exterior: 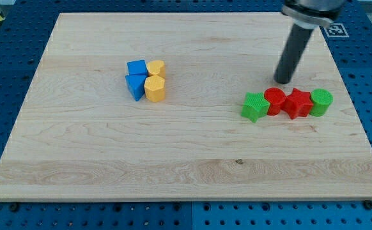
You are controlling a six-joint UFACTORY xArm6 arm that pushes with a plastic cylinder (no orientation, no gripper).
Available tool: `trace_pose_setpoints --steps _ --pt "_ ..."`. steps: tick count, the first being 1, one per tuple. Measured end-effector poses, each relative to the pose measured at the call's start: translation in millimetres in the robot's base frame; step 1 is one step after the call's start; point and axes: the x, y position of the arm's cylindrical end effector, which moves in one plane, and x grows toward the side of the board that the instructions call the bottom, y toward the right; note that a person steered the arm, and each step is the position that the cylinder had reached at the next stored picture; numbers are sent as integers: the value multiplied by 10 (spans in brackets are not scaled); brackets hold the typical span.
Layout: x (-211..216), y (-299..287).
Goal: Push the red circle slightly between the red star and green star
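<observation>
At the view's right side of the wooden board (77, 160), a row of four blocks sits touching: green star (255, 106), red circle (275, 100), red star (297, 103), green circle (321, 102), w/ the red circle already wedged between the two stars. My tip (283, 83), a plain rod w/ nothing that opens or closes and holding nothing, stands just above the red circle toward the view's top, very near but contact can't be told. Risk: a push that's too long or off-centre could shove the circle right through the row or knock the red star aside; the blue & yellow cluster (146, 80), center-left, is well apart.
</observation>
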Motion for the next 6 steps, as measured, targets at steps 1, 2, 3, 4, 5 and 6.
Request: trace_pose_setpoints --steps 1,2,3,4,5,6 --pt "93 -86" --pt "360 -86" --pt "421 -86" --pt "237 -86" --pt "-47 1" --pt "10 235"
